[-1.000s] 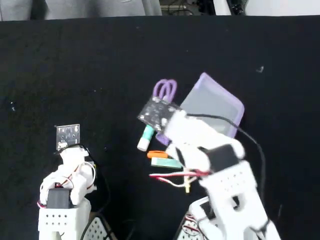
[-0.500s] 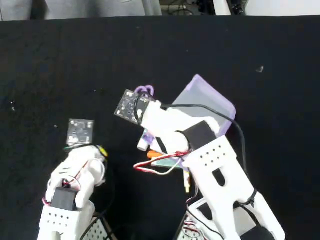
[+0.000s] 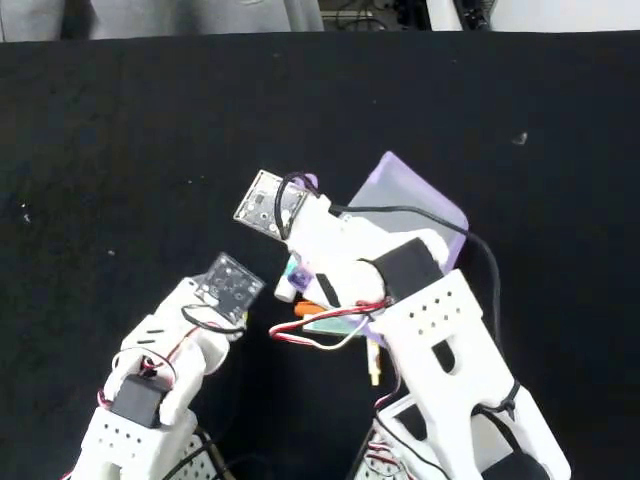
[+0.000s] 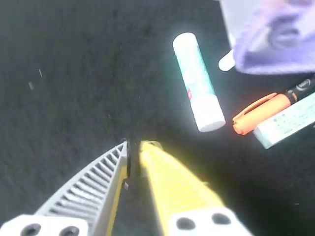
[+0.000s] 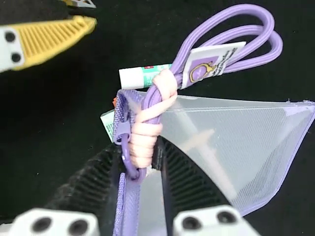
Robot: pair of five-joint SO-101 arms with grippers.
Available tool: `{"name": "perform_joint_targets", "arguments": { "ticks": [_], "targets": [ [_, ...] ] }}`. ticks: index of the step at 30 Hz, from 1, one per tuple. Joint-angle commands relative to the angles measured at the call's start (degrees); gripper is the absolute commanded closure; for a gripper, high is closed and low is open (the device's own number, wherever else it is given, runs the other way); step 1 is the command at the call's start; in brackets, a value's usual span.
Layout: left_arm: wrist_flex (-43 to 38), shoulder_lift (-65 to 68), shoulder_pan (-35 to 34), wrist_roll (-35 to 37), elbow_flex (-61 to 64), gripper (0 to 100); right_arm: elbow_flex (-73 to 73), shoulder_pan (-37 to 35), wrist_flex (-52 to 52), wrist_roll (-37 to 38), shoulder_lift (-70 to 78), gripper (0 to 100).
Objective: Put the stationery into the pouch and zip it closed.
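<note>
White-and-green glue stick [image 4: 198,81] flat on black table [image 4: 59,59], just ahead of left gripper [image 4: 134,150], fingers closed and empty; long axis slanting away from those fingertips. Translucent purple mesh pouch [image 5: 236,142] just beyond, clamped at zipper end in right gripper [image 5: 145,147].

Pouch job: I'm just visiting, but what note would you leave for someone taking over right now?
Right gripper: shut on the pouch at its cord end.
Left gripper: shut, empty, near the glue stick.
The glue stick, orange marker and a pale green item lie on the black table beside the pouch.
Done: pouch gripped.
Left: load them, zip it.
</note>
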Motion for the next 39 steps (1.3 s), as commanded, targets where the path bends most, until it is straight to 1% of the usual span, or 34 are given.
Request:
{"name": "perform_joint_targets", "arguments": {
  "ticks": [1,4,7,11,14,17,20,22,26,31,33,36,39],
  "targets": [
    [-2.02,-0.53,-0.40,1.32,-1.36,77,-3.56,-0.70,0.35,-0.53,-0.04,98.7],
    [-2.02,-0.53,-0.31,9.76,-3.65,71,-3.56,-0.70,0.35,-0.53,-0.04,98.7],
    [-2.02,-0.53,-0.31,14.86,-5.32,68,-3.47,-0.70,0.35,-0.53,-0.04,98.7],
    [-1.93,-0.53,-0.75,18.20,-6.90,69,-3.21,-0.70,0.35,-0.53,-0.04,98.7],
    [-1.93,-0.53,-0.48,18.64,-8.40,69,-3.12,-0.44,0.44,-0.53,-0.04,98.7],
    [-1.58,-0.53,-0.40,19.08,-12.00,69,-3.12,1.76,0.35,-0.26,-0.04,98.7],
    [-1.58,-0.53,-0.31,24.18,-14.55,69,-3.12,3.43,0.35,-0.09,0.04,98.7],
    [-1.93,-0.44,-0.31,26.02,-14.81,69,-3.12,3.43,0.35,-0.09,0.04,98.7],
    [-2.02,-0.44,0.13,24.88,-12.62,69,-3.12,3.34,0.26,-0.09,0.22,98.7],
    [-2.46,-0.44,6.20,21.19,-11.03,69,-3.12,3.34,0.26,-0.09,0.31,98.7],
    [-4.48,-0.35,7.25,20.57,-10.15,69,-3.03,3.34,0.26,-0.09,0.31,98.7],
    [-9.49,-0.35,6.99,20.48,-6.29,69,-2.51,3.34,0.26,-0.09,0.31,98.7],
    [-14.42,-0.35,5.05,20.48,-2.77,69,-1.80,3.25,-0.09,-0.09,0.31,98.7]
  ]
}}
